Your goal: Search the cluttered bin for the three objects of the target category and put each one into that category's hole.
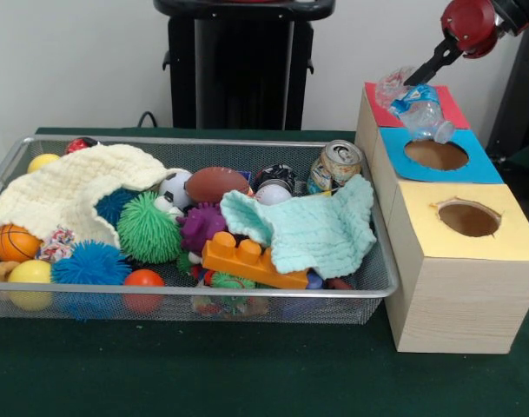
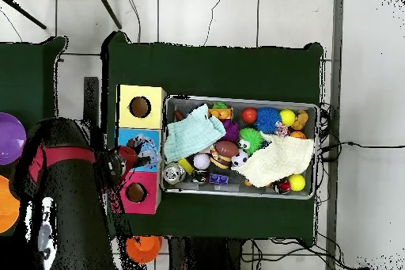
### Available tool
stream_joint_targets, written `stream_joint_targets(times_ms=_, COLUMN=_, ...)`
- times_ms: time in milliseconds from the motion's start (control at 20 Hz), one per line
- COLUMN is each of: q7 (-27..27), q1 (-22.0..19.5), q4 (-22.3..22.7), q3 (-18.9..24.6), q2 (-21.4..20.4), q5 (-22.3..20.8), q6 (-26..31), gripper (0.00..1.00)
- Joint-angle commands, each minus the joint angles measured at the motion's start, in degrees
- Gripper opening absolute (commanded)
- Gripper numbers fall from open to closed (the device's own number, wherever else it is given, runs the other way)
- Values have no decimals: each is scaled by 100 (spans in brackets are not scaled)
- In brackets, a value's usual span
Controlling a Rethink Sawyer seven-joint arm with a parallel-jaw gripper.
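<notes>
The wire mesh bin [image 1: 368,291] holds balls, toys and two cloths; no plastic bottle shows in it. A see-through crumpled bottle [image 1: 423,113] with blue bits hangs tilted from my gripper above the blue box [image 1: 436,155]. My gripper [image 1: 423,71] comes down from the upper right, its tip right at the bottle's upper end. It grips the bottle. In the overhead view the bottle [image 2: 145,146] sits over the blue box, and the red-surrounded hole [image 2: 136,193] shows open beside my gripper [image 2: 126,157].
A yellow-surrounded hole [image 1: 469,218] tops the nearest box. In the bin lie a drink can [image 1: 335,165], a cream cloth [image 1: 69,189], a mint cloth [image 1: 312,230], an orange brick [image 1: 247,261], a green spiky ball [image 1: 148,228] and a brown football [image 1: 216,184].
</notes>
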Motion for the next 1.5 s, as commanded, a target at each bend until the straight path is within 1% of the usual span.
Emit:
stream_joint_targets(times_ms=50, q7=90, q1=-13, q4=-84, q3=-168, q2=295, q5=-262, q6=478, gripper=0)
stream_joint_targets(times_ms=250, q7=-29, q1=12, q4=-173, q3=-120, q2=412, q5=-176, q6=573, gripper=0)
stream_joint_targets(times_ms=350, q7=-150, q1=24, q4=-222, q3=-85, q2=500, q5=-119, q6=719, gripper=0)
stream_joint_targets(times_ms=600, q7=-450, q1=110, q4=-479, q3=-34, q2=703, q5=-72, q6=1192, gripper=0)
stream_joint_targets(times_ms=850, q7=-745, q1=204, q4=-549, q3=2, q2=691, q5=-104, q6=1719, gripper=0)
stream_joint_targets(times_ms=1100, q7=-932, q1=283, q4=-516, q3=71, q2=611, q5=-155, q6=2137, gripper=0)
stream_joint_targets(times_ms=1350, q7=-1003, q1=302, q4=-392, q3=131, q2=560, q5=-176, q6=2327, gripper=0)
stream_joint_targets(times_ms=1500, q7=-1004, q1=272, q4=-284, q3=191, q2=583, q5=-70, q6=2410, gripper=0)
